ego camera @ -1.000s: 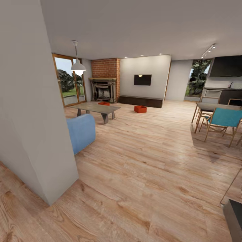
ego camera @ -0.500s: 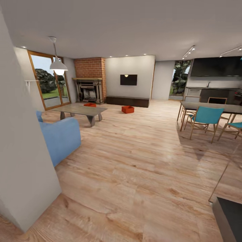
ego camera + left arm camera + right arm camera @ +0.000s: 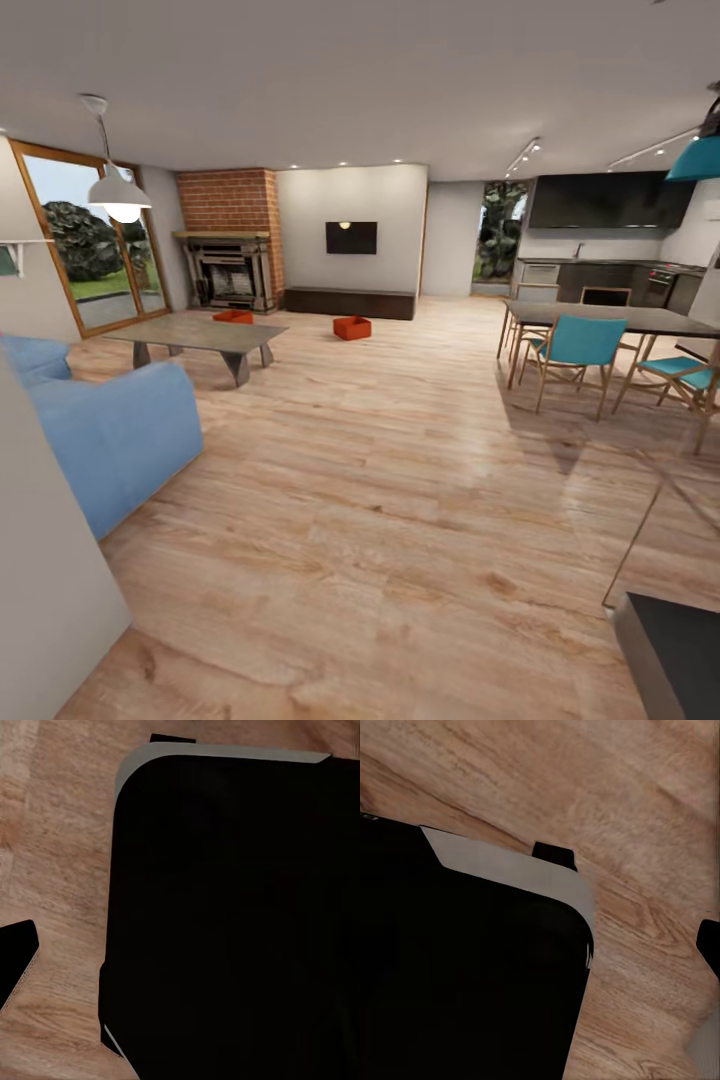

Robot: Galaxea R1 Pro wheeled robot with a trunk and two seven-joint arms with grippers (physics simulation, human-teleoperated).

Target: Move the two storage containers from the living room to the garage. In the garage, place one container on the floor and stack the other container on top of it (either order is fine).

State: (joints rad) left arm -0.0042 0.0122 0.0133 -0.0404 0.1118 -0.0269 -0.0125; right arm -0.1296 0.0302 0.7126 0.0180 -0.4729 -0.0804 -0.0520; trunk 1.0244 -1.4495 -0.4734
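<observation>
Two storage containers sit far off: one (image 3: 352, 327) on the wood floor (image 3: 400, 500), another (image 3: 233, 316) left by the fireplace (image 3: 228, 272); can't tell either arm's jaws.

The robot's base (image 3: 232, 922) is showing in the left wrist view as a matte black slab with a rounded corner and a thin grey rim. In the right wrist view it is showing the same black face, with 1 small black tab (image 3: 554, 856) jutting from its grey edge.

one container (image 3: 352, 327) before the cabinet (image 3: 349, 302), another (image 3: 232, 316) behind the table (image 3: 196, 334)
</observation>
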